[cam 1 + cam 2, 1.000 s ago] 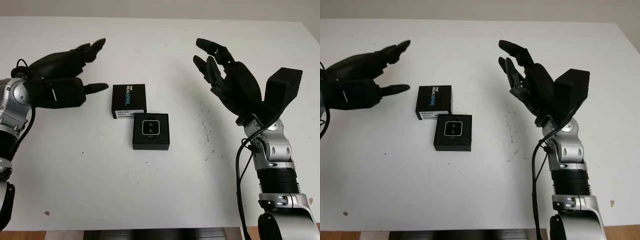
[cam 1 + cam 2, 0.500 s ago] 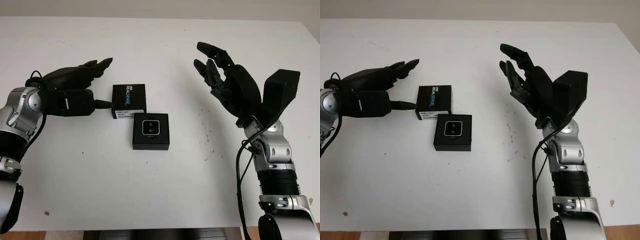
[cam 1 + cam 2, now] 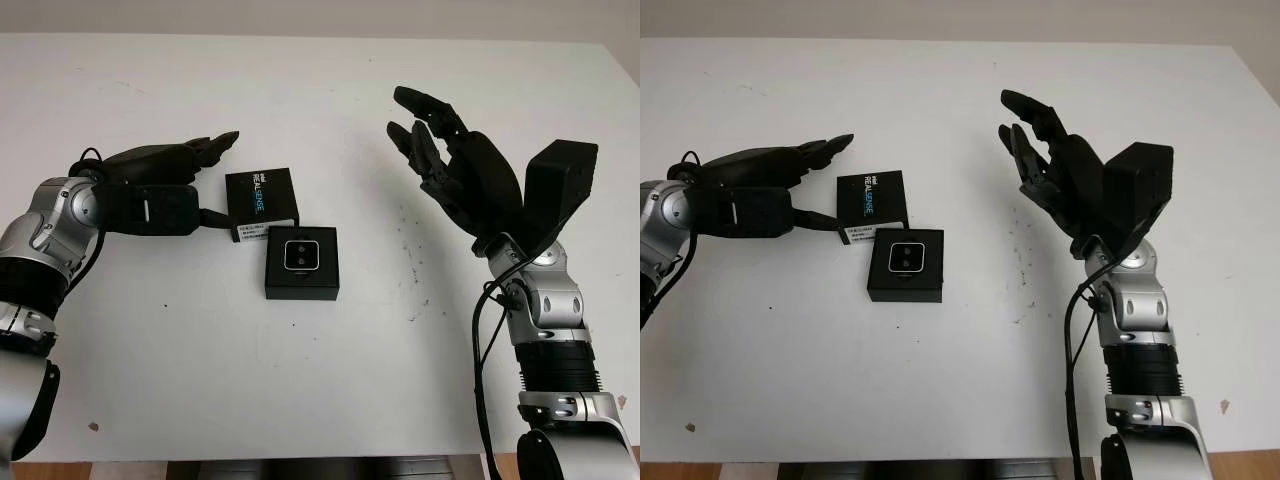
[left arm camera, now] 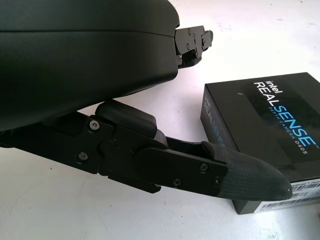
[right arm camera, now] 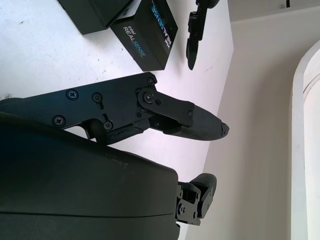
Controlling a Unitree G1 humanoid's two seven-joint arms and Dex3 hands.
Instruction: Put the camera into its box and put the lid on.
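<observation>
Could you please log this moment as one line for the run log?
left hand: open, touching lid | right hand: open, raised | camera: in box | lid: off

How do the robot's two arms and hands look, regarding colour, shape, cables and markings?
Both hands, the left hand and the right hand, are matte black with three jointed fingers; small screws show on the finger links. The fingertips have a textured, tapered cap. The forearms are silver metal with black ribbed rings, and a thin black cable runs along the right forearm. A black boxy housing sits at the right wrist.
</observation>
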